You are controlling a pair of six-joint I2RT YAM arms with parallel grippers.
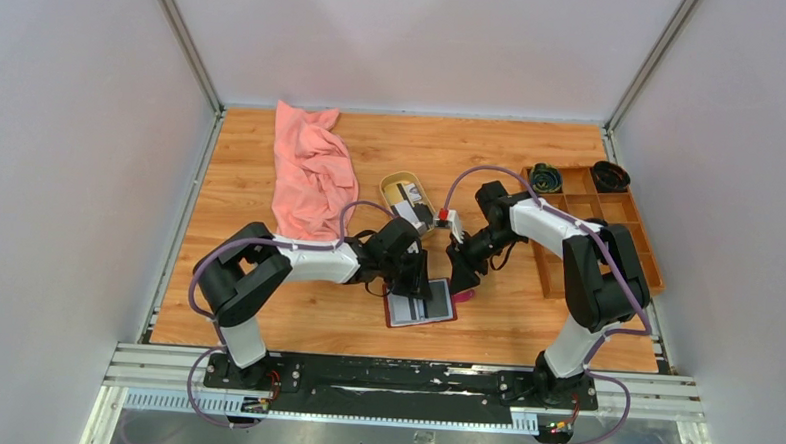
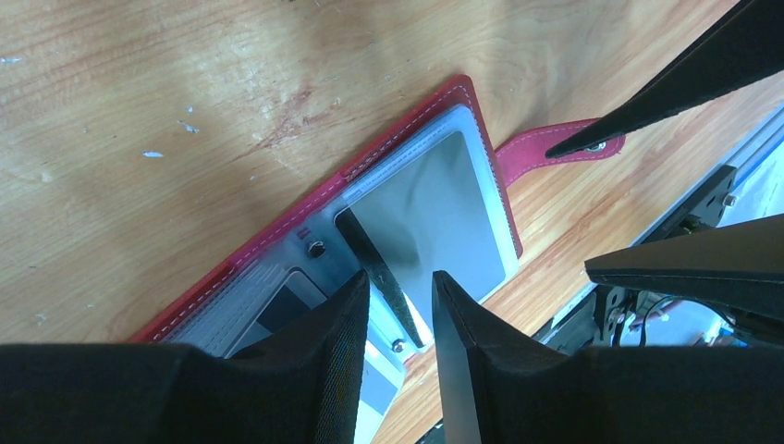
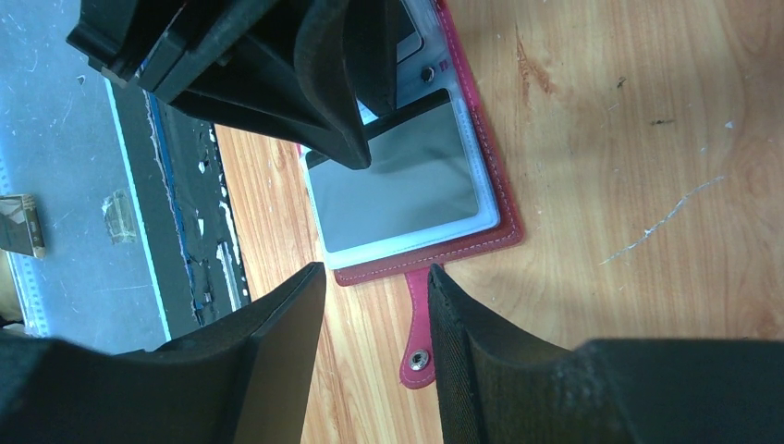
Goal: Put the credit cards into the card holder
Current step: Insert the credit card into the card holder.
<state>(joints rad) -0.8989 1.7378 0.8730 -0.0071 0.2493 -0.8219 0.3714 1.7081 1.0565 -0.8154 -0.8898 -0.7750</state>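
Card holder [image 2: 411,139], dark red, lies open under the left gripper [image 2: 399,282], a dark card [image 2: 434,213] in its clear sleeve. Both grippers are part-open and empty, the right gripper [image 3: 374,273] above the strap [image 3: 418,324].

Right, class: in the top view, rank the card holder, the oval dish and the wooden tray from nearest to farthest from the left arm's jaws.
1. card holder: directly beneath them, towards the near edge.
2. oval dish: behind them, mid-table.
3. wooden tray: far off on the right side.
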